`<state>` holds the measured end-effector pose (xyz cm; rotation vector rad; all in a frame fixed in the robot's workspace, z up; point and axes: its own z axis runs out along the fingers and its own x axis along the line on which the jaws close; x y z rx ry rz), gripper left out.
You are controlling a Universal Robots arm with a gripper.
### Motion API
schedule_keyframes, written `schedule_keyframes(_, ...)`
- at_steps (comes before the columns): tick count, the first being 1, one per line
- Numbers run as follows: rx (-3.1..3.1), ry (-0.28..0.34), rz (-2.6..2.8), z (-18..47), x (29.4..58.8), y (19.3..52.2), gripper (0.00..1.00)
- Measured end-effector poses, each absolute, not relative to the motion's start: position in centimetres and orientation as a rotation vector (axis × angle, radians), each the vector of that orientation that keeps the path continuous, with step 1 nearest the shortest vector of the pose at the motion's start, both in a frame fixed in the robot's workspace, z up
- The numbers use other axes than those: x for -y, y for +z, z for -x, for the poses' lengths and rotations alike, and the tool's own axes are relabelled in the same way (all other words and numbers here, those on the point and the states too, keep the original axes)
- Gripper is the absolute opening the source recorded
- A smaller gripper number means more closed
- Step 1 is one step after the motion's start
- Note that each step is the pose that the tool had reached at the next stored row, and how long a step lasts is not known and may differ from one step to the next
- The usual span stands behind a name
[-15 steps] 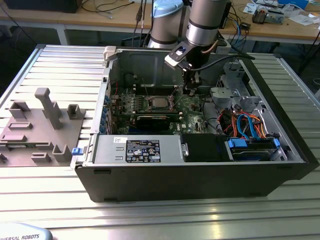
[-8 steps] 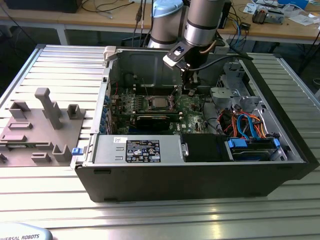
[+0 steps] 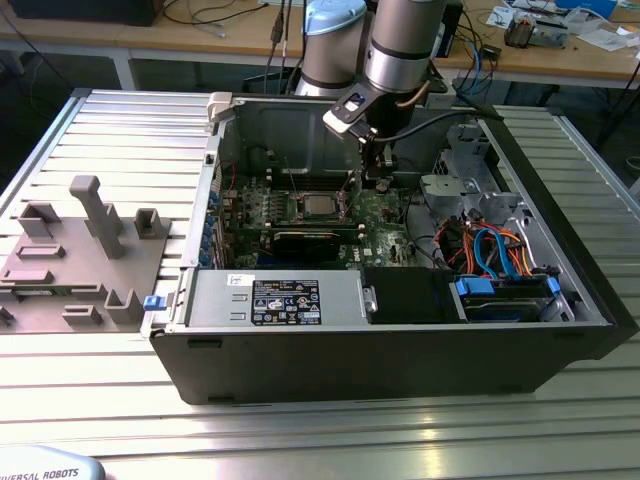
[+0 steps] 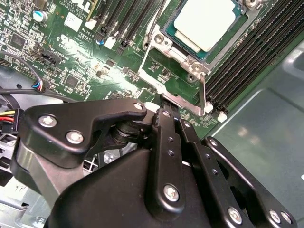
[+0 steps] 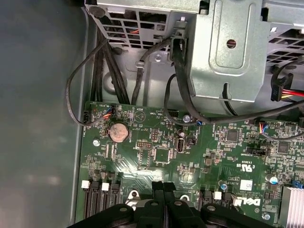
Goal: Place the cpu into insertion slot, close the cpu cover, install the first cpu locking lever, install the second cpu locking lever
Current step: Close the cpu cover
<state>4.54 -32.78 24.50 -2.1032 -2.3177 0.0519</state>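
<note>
Cpu [image 4: 206, 23] seated in slot [image 4: 152, 47], cover [image 4: 189, 58] still raised; lever [image 4: 204, 90] standing upright, unlatched. Gripper [image 4: 161, 111] jaws together beside slot corner, clamping nothing discernible.

The cpu [image 4: 205, 23] has a smooth, pale satin metal top, and the insertion slot [image 4: 161, 42] has a bright bare-metal rim. The hand [image 4: 172, 116] is matt black with shiny screw heads. The circuit board [image 4: 85, 61] is glossy green. The surface [image 3: 130, 120] is ribbed, brushed metal.

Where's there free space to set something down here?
Bare ribbed table in front of the computer case, and between the grey fixture and the table's far edge. Inside the case it's crowded: cables, circuit board, gripper.
</note>
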Motion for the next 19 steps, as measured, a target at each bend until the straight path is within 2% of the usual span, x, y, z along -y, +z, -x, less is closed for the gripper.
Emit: schedule_keyframes(19, 2.318, 0.052, 2.103, -3.77, 32.78, 24.43, 0.11)
